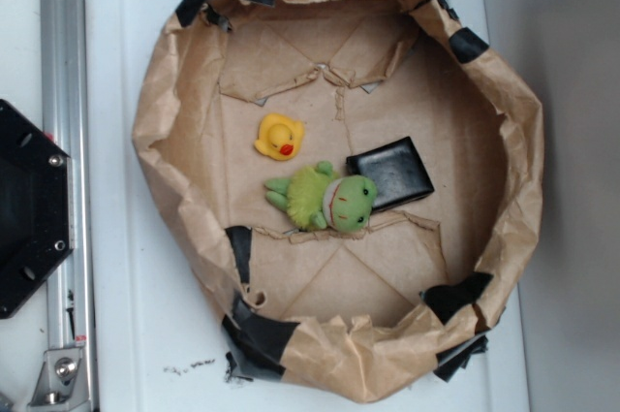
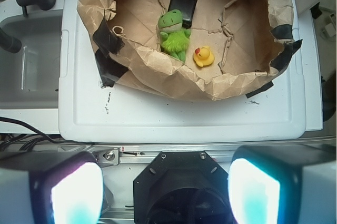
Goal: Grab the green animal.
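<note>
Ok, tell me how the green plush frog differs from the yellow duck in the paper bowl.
The green plush frog is fuzzy and lime green; the yellow duck is smooth and yellow with a red beak. The frog is the larger of the two. The frog lies stretched out with its head against the black square pad; the duck sits apart from the pad. Both are small toys resting on the floor of the brown paper bowl, neither held.

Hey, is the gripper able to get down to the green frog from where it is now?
Probably yes. The gripper hangs open well short of the paper bowl, and the green frog lies uncovered, with the duck apart and only the black square touching its head.
</note>
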`<state>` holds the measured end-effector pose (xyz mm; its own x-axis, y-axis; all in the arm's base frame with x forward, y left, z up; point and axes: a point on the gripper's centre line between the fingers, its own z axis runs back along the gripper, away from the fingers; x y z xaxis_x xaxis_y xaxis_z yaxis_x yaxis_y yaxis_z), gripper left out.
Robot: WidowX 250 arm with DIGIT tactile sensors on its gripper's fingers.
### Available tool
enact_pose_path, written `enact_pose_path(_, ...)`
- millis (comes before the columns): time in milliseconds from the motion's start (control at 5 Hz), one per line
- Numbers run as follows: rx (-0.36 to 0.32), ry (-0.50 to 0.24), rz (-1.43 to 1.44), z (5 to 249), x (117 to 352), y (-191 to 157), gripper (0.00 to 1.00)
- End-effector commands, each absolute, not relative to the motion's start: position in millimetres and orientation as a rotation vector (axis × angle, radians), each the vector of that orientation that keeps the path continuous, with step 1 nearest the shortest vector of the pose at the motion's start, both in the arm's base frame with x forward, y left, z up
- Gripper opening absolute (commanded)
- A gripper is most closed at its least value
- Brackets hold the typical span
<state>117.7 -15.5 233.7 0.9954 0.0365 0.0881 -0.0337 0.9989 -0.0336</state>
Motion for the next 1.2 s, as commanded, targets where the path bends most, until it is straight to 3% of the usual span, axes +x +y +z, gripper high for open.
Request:
enact_pose_path(0,-0.076,-0.16,0.144,171.6,220.6,11.4,1.0)
enact_pose_path(200,-0.141,-0.157,0.085,150.1,268.0,24.5,1.0)
enact_pose_path(400,-0.084,-0.143,-0.008,116.9,276.1,14.1,1.0)
enact_pose_path(800,-0.129,0.007,-0.33,16.8,250.2,-49.2,1.0)
enact_pose_path(1000,-0.011,-0.002,-0.343,-1.2,253.9,-55.5,0.0)
